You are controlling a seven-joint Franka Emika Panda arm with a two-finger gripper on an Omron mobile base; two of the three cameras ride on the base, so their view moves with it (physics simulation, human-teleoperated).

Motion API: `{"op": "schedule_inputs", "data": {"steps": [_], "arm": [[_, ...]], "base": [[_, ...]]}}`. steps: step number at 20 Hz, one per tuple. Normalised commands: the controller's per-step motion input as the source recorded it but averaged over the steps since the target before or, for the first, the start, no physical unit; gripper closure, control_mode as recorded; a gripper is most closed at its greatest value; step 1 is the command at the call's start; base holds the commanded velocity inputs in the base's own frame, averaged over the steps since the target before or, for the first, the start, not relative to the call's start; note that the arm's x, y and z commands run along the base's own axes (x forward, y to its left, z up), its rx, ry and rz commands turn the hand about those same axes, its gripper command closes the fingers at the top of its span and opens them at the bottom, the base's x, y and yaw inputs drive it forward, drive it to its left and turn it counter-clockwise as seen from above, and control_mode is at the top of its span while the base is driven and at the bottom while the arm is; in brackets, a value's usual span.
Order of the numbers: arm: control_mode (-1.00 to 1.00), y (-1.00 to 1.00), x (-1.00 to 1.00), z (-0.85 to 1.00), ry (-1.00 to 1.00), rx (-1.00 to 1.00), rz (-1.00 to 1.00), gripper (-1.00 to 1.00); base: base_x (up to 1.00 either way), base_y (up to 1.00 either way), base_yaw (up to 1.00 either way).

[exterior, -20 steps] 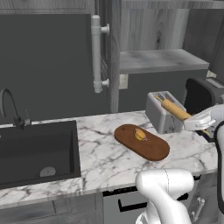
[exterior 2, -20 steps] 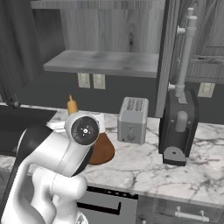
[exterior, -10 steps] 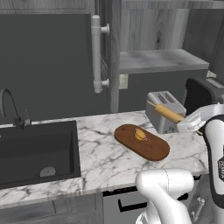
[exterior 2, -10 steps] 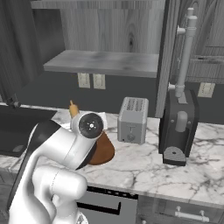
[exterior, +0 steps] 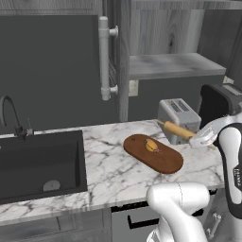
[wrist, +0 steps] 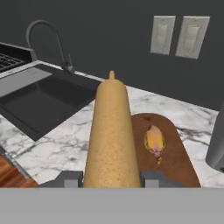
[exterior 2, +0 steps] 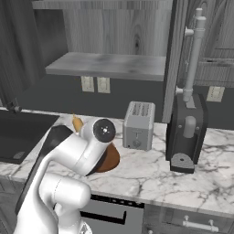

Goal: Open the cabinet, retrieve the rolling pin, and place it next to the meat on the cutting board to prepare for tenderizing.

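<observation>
Gripper (exterior: 197, 140) is clamped on the rolling pin (exterior: 176, 129), jaws closed around the pin's near end. In the hand view the gripper (wrist: 112, 178) has one finger on each side of the pin (wrist: 110, 138), which runs straight away from the camera.

Pin is held in the air above the marble counter (exterior: 108, 163), tilted, far end pointing toward the wall. From the left base view it sits in front of the silver toaster (exterior: 177, 113) and just behind the right end of the cutting board (exterior: 152, 153). Right base view shows just its tip (exterior 2: 77, 122) sticking out past the arm.

Board lies flat on the counter, long axis diagonal. Meat (exterior: 150, 145) is on the board's back half, small yellow-orange lump. In the hand view the meat (wrist: 154, 140) is just right of the pin line, on the board (wrist: 170, 158).

Cabinet (exterior: 175, 28) above the counter is open, door swung out edge-on with its pale bar handle (exterior: 104, 58) visible, shelf (exterior: 172, 64) exposed. Black sink (exterior: 38, 163) with faucet (exterior: 14, 117) is on the left, dark coffee machine (exterior 2: 186, 131) right of the toaster (exterior 2: 138, 125).
</observation>
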Motion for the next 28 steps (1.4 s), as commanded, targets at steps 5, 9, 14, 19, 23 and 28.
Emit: {"op": "schedule_inputs", "data": {"steps": [5, 9, 14, 19, 23, 28], "arm": [[-1.00, -0.04, 0.00, -0.37, 0.07, -0.01, 0.08, 1.00], [-1.00, -0.01, 0.00, -0.31, 0.04, -0.05, 0.08, 1.00], [-1.00, -0.03, 0.01, -0.24, 0.00, -0.09, 0.08, 1.00], [-1.00, -0.03, 0.02, -0.17, 0.00, -0.11, 0.09, 1.00], [-1.00, 0.00, 0.09, -0.16, 0.00, -0.10, 0.09, 1.00], [-1.00, -0.01, 0.14, -0.19, 0.00, -0.08, 0.11, 1.00]], "base": [[0.00, 0.00, 0.00], [0.00, 0.00, 0.00], [0.00, 0.00, 0.00], [0.00, 0.00, 0.00], [0.00, 0.00, 0.00], [0.00, 0.00, 0.00]]}}
